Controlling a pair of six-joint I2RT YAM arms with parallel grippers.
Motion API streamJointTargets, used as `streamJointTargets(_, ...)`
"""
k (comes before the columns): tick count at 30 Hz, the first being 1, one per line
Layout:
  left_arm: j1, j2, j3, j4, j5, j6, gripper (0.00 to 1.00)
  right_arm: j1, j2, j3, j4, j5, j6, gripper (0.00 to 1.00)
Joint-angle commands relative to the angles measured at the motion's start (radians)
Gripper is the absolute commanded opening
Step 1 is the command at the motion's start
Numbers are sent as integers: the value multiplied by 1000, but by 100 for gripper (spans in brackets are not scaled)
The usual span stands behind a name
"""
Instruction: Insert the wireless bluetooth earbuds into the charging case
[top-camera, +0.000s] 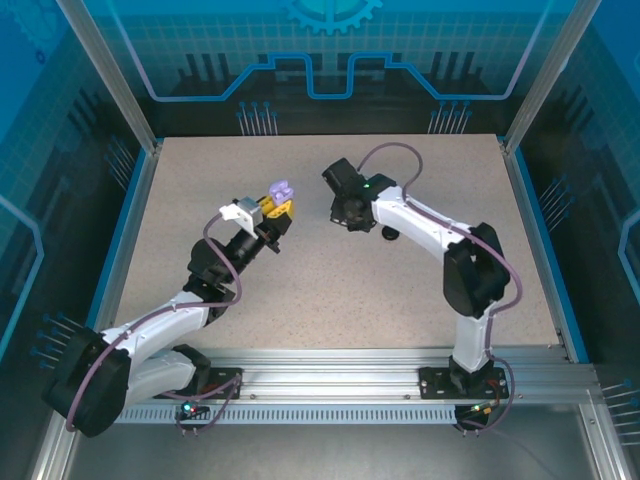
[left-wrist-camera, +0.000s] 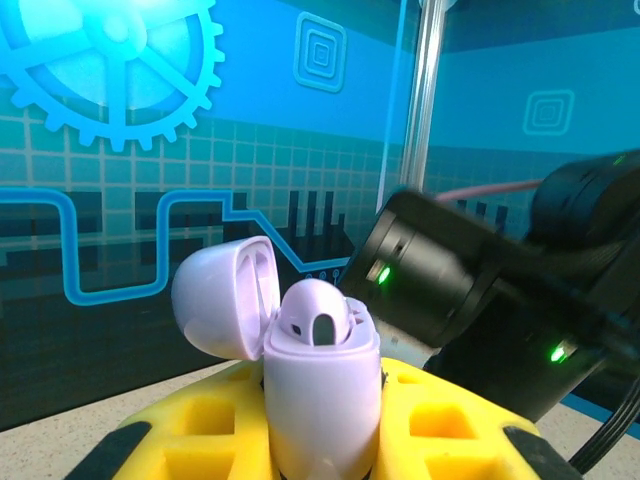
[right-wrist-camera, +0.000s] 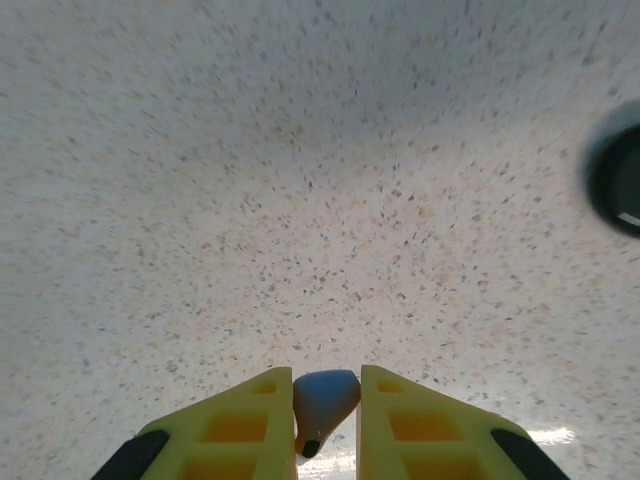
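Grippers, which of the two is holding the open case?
The left gripper: it clamps the lilac charging case, which is flipped open. The right gripper instead pinches a small pale earbud.

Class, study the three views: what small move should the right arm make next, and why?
Probably carry the right gripper, pinching a pale earbud, toward the open lilac case that the left gripper holds: the two are apart.
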Motion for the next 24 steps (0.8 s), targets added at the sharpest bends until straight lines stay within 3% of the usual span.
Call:
streamJointTargets(1,6,-14,38,-9,58,18,0,12,-114,-29,29,62,-79,18)
streamJointTargets(14,-34,54,52,-10,187,118,0,40,-452,-59,72,81,-338,19)
streamJointTargets(24,-98,119,96,-7,225,177,0,106,-555,-58,104,45,-441,20)
